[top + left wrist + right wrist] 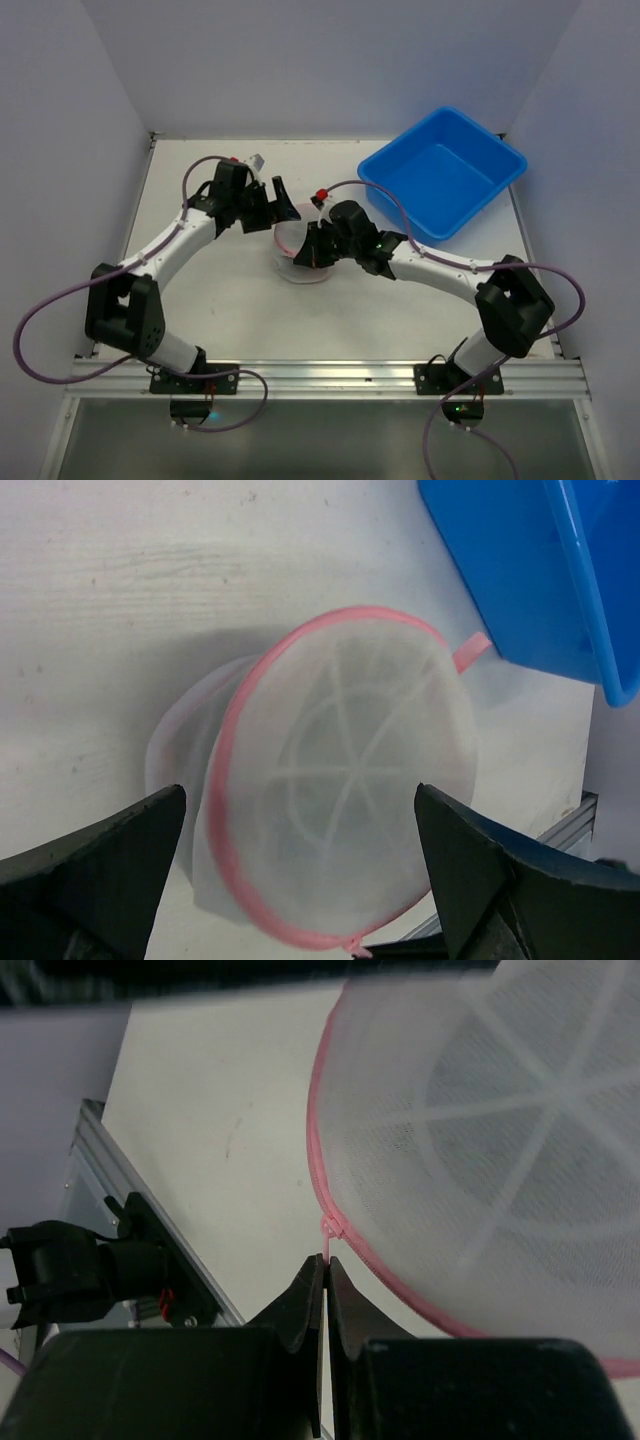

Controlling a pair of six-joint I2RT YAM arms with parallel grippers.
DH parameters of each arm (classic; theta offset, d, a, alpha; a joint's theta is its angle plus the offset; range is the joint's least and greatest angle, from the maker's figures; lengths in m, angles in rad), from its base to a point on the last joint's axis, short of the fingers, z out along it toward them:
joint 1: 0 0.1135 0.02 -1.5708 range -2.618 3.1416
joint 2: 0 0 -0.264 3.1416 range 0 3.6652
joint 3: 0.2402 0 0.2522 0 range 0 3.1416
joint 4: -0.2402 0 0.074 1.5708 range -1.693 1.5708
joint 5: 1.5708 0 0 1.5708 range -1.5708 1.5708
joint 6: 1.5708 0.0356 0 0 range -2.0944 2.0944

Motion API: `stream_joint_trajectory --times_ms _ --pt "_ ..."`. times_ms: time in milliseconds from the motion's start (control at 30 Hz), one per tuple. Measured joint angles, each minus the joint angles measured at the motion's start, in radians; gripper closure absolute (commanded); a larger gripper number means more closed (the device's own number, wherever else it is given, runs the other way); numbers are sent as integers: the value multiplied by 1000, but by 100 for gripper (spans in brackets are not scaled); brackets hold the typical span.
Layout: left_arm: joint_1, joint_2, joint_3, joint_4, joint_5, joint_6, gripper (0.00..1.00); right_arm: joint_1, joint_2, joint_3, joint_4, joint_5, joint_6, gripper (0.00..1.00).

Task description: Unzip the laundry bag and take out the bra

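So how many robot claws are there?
2. The left gripper is open, pointed at the laundry bag. The right gripper is pinched shut on a pink tab at the bag's rim.

The white tabletop [240, 320] is faintly scuffed and speckled with small dark marks. A blue bin [440, 170] stands on it in the far right corner. Just left of the bin and a little nearer, the laundry bag [297, 268] rests on the tabletop, tipped so that one pink-rimmed round mesh face lifts off the surface. Well nearer than the bin, an aluminium rail [330, 375] runs along the tabletop's near edge.
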Motion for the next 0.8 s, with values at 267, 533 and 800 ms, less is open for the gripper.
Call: stream_joint_trajectory --times_ms 267,533,800 --pt "0 -238 -221 -16 -67 -55 14 30 34 54 33 4 35 100" --pt "-21 -227 -319 71 -38 -156 85 69 80 68 22 6 35 100" --pt "-25 -220 -319 99 -32 -153 100 61 -27 -51 -6 73 -28 100"
